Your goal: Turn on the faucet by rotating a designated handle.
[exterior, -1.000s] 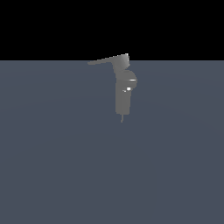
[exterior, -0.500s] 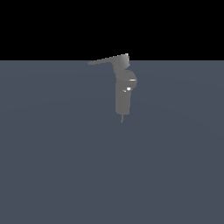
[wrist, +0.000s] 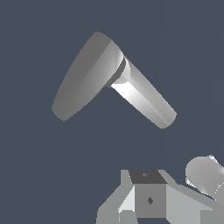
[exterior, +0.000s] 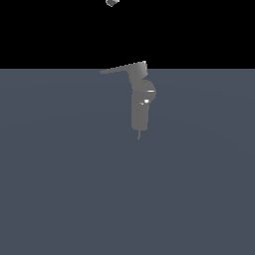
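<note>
Looking down from above, your wrist camera has the faucet [wrist: 144, 98] and its handle [wrist: 83, 76] squarely in sight, with the gripper [wrist: 148, 199] body showing only as pale blocky parts at the picture's edge, apart from both. You cannot tell whether the claw is apart or together; its fingertips are out of frame. In the exterior view, only a small pale fragment of the arm [exterior: 112, 3] shows at the upper edge, well above the faucet. The faucet [exterior: 141, 102] stands upright on the grey-blue floor [exterior: 64, 189], and the handle [exterior: 122, 68] sticks out from its blocky top toward the exterior view's left, untouched.
</note>
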`<state>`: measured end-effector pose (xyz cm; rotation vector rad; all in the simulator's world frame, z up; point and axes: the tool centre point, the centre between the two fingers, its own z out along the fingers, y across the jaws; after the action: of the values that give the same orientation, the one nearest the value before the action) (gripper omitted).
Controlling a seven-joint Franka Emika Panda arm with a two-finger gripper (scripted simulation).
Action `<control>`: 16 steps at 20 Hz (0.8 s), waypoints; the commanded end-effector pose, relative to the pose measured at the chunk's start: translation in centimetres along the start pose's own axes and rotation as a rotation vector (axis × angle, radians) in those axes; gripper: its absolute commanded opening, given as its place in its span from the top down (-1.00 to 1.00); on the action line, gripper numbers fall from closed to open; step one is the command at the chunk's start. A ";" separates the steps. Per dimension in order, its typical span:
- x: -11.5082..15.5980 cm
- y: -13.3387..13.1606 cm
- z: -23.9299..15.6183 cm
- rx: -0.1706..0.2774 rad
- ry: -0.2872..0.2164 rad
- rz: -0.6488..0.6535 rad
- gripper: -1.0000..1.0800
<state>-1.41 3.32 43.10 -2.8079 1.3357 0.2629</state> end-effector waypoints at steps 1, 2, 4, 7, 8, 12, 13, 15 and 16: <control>1.0 -1.5 0.8 -0.005 -0.003 0.068 1.00; 1.4 -2.1 1.1 -0.007 -0.003 0.095 1.00; 2.2 -3.2 1.9 -0.012 -0.004 0.148 1.00; 3.4 -4.9 3.1 -0.020 -0.003 0.227 1.00; 3.7 -5.5 3.6 -0.023 -0.002 0.253 1.00; 5.1 -7.7 5.5 -0.034 0.004 0.356 1.00; 5.4 -8.2 6.0 -0.037 0.006 0.382 1.00; 6.1 -9.3 7.1 -0.043 0.011 0.433 1.00; 6.4 -9.8 7.7 -0.046 0.014 0.458 1.00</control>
<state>8.21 5.08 34.96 -2.5324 1.9312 0.2859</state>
